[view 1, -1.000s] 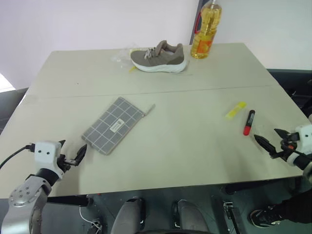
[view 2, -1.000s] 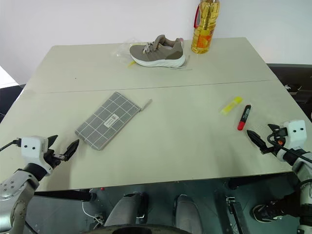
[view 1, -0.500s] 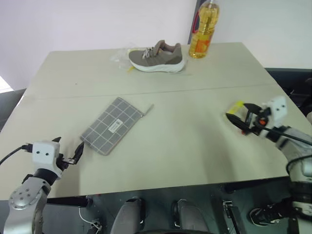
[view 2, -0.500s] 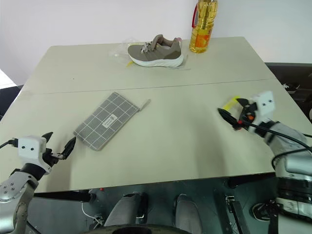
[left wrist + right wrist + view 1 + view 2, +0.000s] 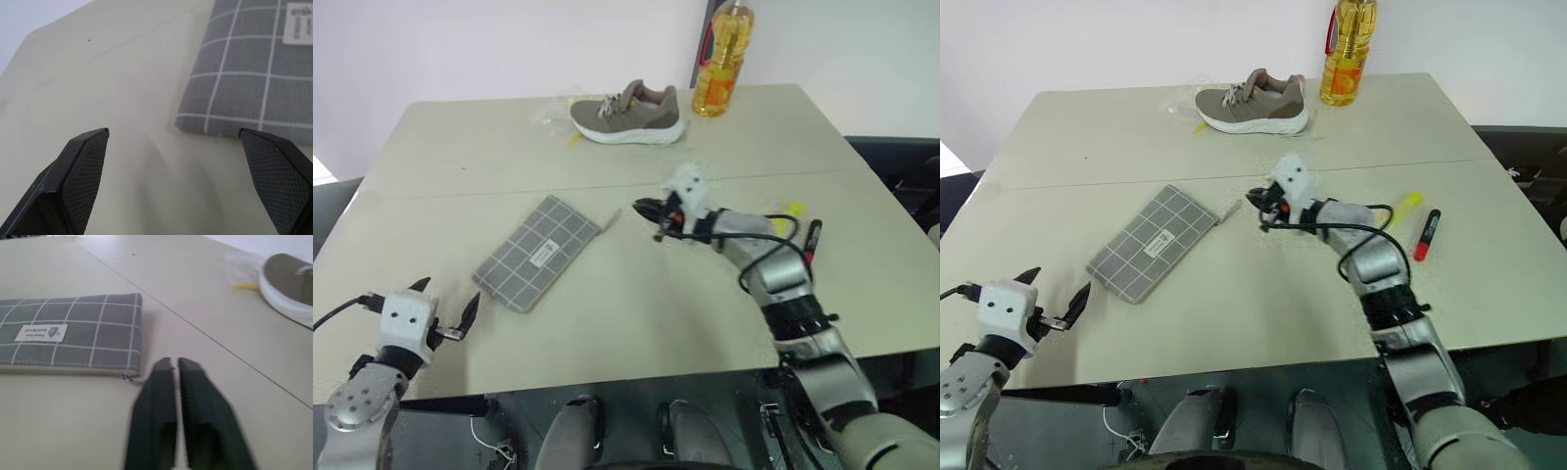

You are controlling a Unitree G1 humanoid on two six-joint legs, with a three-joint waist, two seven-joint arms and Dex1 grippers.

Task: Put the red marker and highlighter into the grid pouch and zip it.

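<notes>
The grid pouch (image 5: 538, 253), grey with a white grid and a small centre label, lies flat left of the table's middle. My right gripper (image 5: 644, 210) is shut on nothing, its tips just right of the pouch's zip end; in the right wrist view the shut fingers (image 5: 161, 396) point at the zip pull (image 5: 129, 378). The red marker (image 5: 1426, 235) and the yellow highlighter (image 5: 1407, 204) lie on the table behind my right forearm. My left gripper (image 5: 445, 300) stands open near the front left edge, just short of the pouch's near corner (image 5: 254, 73).
A brown shoe (image 5: 628, 113) with a crumpled clear wrapper (image 5: 553, 111) beside it sits at the back of the table. An oil bottle (image 5: 722, 59) stands at the back right. A seam (image 5: 509, 188) crosses the table.
My right arm has swung left from the table's right edge, past the two pens, to the pouch's zip end, and its fingers have shut. My left gripper stayed in place and rolled slightly.
</notes>
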